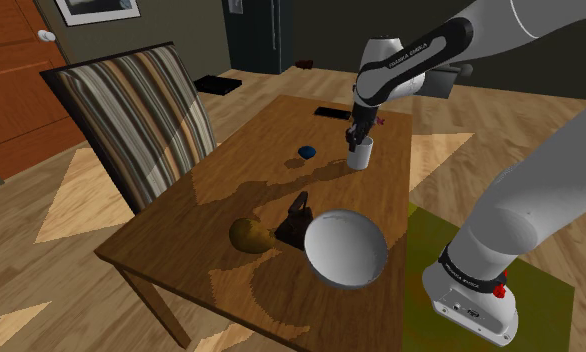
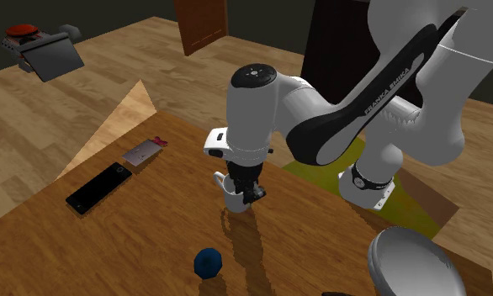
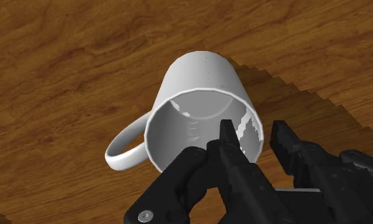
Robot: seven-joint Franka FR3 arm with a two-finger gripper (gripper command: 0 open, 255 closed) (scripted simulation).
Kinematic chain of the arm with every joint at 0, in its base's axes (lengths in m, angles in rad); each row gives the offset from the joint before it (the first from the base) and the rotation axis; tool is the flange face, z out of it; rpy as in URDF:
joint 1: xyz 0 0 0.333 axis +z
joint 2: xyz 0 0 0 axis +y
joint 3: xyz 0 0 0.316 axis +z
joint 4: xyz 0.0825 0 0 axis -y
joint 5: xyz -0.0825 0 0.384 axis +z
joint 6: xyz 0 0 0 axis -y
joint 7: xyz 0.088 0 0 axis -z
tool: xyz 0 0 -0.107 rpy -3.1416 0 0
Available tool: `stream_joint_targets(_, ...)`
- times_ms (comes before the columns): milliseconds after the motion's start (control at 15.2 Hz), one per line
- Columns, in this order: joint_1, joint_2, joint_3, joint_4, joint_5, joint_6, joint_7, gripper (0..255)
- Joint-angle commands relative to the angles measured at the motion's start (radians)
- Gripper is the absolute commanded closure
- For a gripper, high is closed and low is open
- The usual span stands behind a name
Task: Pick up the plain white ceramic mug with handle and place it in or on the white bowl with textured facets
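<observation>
A plain white mug [image 1: 360, 154] with a handle stands upright on the wooden table [image 1: 231, 200], toward its far end. My gripper [image 1: 356, 135] comes down onto its rim, open. In the wrist view one finger [image 3: 225, 143] is inside the mug [image 3: 198, 76] and the other is outside, so the gripper [image 3: 252, 130] straddles the wall opposite the handle, with a gap still visible. The second exterior view shows the gripper [image 2: 249, 193] at the mug [image 2: 230, 200]. The white bowl [image 1: 346, 250] [image 2: 417, 265] sits near the table's front edge, tipped toward the shoulder camera.
A brown pear-shaped thing [image 1: 249, 235] and a dark object [image 1: 296, 220] lie beside the bowl. A small blue item [image 1: 307, 151] [image 2: 208, 262] sits near the mug. A black phone [image 2: 98, 187] and a small card [image 2: 142, 151] lie further off. A striped chair [image 1: 131, 110] stands at the table's side.
</observation>
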Motion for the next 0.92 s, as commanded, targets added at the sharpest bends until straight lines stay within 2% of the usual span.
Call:
stream_joint_targets(0, 0.000, 0.000, 0.000, 0.000, 0.000, 0.000, 0.000, 255)
stream_joint_targets(462, 0.000, 0.000, 0.000, 0.000, 0.000, 0.000, 0.000, 255)
stream_joint_targets(858, -0.002, -0.048, 0.007, 0.043, -0.007, -0.090, 0.007, 255)
